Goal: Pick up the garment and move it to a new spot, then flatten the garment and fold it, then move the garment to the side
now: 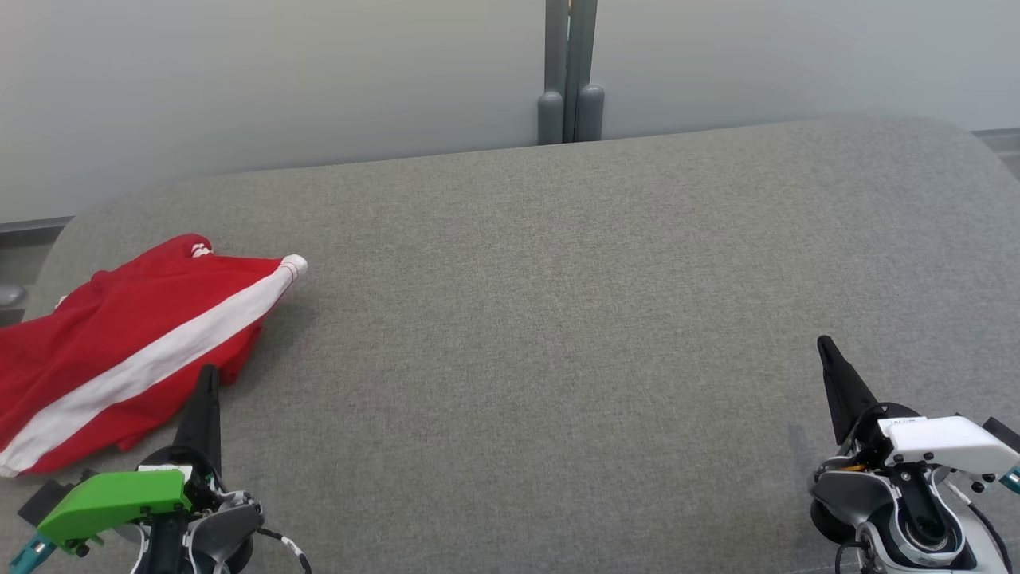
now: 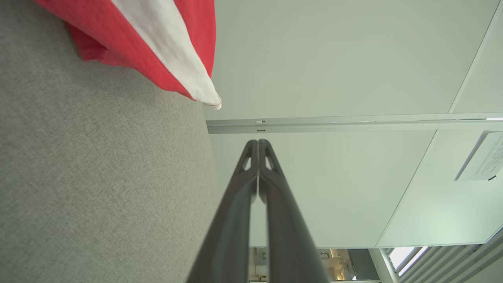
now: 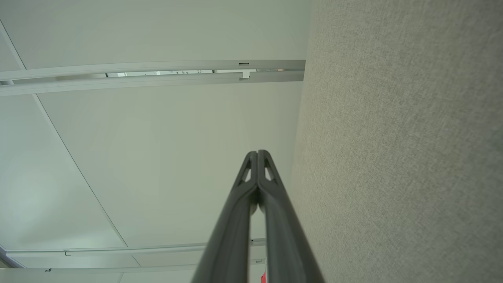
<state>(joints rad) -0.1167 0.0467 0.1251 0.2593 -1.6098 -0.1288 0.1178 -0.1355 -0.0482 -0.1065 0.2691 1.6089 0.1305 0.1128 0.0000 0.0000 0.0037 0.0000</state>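
Observation:
The garment is red with a broad white stripe and lies crumpled at the left edge of the grey padded surface. In the left wrist view the garment fills the upper left, its white tip pointing down. My left gripper is shut with nothing in it, its tip just beside the garment's near edge. In its own view the left gripper has both fingers pressed together. My right gripper sits shut and empty at the lower right, far from the garment; the right wrist view shows the right gripper closed too.
A pale wall with a grey vertical post stands behind the surface. The grey surface stretches wide between the two grippers, and its rounded back edge runs along the wall.

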